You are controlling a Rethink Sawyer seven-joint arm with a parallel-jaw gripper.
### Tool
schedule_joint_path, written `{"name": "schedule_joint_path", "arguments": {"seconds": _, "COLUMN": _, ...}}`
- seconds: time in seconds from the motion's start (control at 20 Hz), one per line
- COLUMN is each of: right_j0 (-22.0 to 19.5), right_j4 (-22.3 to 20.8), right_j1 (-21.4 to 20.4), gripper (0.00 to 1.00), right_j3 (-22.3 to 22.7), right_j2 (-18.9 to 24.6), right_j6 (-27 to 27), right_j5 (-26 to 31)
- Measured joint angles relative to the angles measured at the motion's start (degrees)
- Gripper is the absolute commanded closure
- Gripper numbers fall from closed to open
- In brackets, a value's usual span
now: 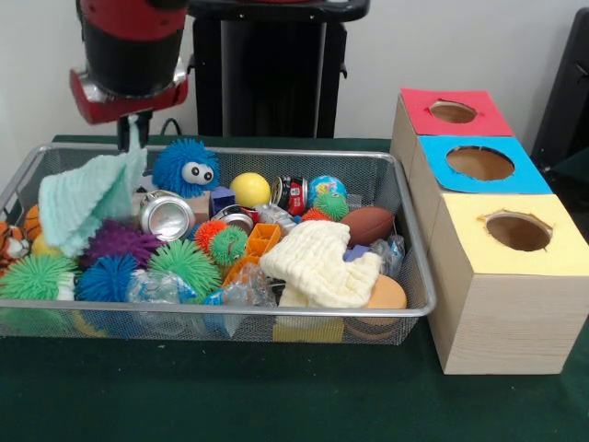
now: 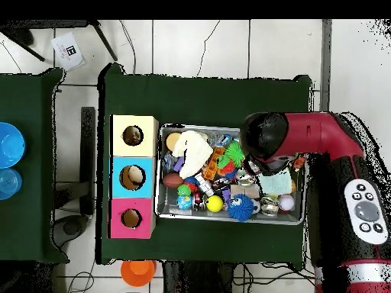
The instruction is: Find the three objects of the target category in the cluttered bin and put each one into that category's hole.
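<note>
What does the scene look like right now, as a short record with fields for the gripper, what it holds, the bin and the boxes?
gripper: above the bin's end farthest from the boxes, shut on a mint green cloth
mint green cloth: hanging from the gripper, its lower part on the toys
bin: wire mesh, full of spiky balls, cans, a toy football and a cream cloth
boxes: three in a row beside the bin, topped red, blue, yellow
hole: in the blue top, middle box

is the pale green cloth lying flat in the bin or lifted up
Lifted. The pale green cloth hangs in a peak from the gripper over the bin, its lower edge draped on the toys.
</note>
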Motion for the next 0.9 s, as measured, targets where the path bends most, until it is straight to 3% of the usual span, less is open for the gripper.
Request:
{"name": "schedule_joint_path", "arguments": {"seconds": 0.15, "right_j0": -0.98, "right_j4": 4.88, "right_j1": -2.73, "gripper": 1.0, "right_j3": 1.84, "right_j2": 1.53, "right_j6": 0.0, "right_j5": -2.87}}
{"name": "schedule_joint_path", "arguments": {"seconds": 0.2, "right_j0": -1.51, "right_j4": 8.5, "right_j1": -4.56, "gripper": 1.0, "right_j3": 3.19, "right_j2": 2.63, "right_j6": 0.0, "right_j5": -6.38}}
{"name": "schedule_joint_path", "arguments": {"seconds": 0.3, "right_j0": -1.67, "right_j4": 10.07, "right_j1": -5.29, "gripper": 1.0, "right_j3": 3.78, "right_j2": 3.06, "right_j6": 0.0, "right_j5": -8.21}}
{"name": "schedule_joint_path", "arguments": {"seconds": 0.4, "right_j0": -2.0, "right_j4": 13.88, "right_j1": -7.08, "gripper": 1.0, "right_j3": 5.49, "right_j2": 4.37, "right_j6": 0.0, "right_j5": -13.92}}
{"name": "schedule_joint_path", "arguments": {"seconds": 0.5, "right_j0": -2.07, "right_j4": 14.82, "right_j1": -7.53, "gripper": 1.0, "right_j3": 5.94, "right_j2": 4.7, "right_j6": 0.0, "right_j5": -15.62}}
{"name": "schedule_joint_path", "arguments": {"seconds": 0.6, "right_j0": -2.25, "right_j4": 18.01, "right_j1": -8.93, "gripper": 1.0, "right_j3": 7.72, "right_j2": 5.84, "right_j6": 0.0, "right_j5": -21.38}}
{"name": "schedule_joint_path", "arguments": {"seconds": 0.9, "right_j0": -2.6, "right_j4": 22.39, "right_j1": -10.7, "gripper": 1.0, "right_j3": 10.68, "right_j2": 7.57, "right_j6": 0.0, "right_j5": -28.03}}
